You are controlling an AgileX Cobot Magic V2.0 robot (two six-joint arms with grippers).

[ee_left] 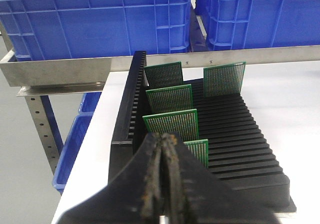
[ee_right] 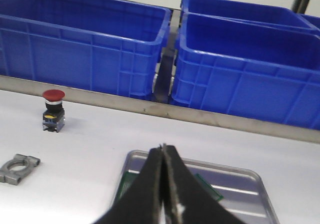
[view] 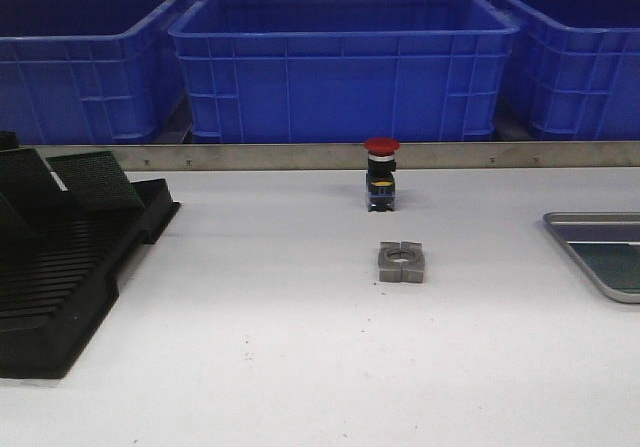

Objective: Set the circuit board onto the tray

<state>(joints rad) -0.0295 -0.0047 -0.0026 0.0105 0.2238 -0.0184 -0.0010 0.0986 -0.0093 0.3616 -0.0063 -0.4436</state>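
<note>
On the white table, front view: a black slotted plastic rack (view: 60,267) is seen at the left with green perforated circuit boards (view: 95,179) standing in it; a shallow metal tray (view: 570,229) sits at the right edge, a green board (view: 612,265) already lying flat inside. A red-capped push-button switch (view: 381,173) and a grey metal clamp ring (view: 402,262) lie between, apart.

Left wrist view: left gripper (ee_left: 162,184) pressed together, empty, poised just over the rack's near boards (ee_left: 171,125).

Right wrist view: right gripper (ee_right: 163,184) likewise closed, held above the tray (ee_right: 240,176), where green is glimpsed.

Judgement: the scene fits either a finished placement or another board's pickup; neither is settled.
</note>
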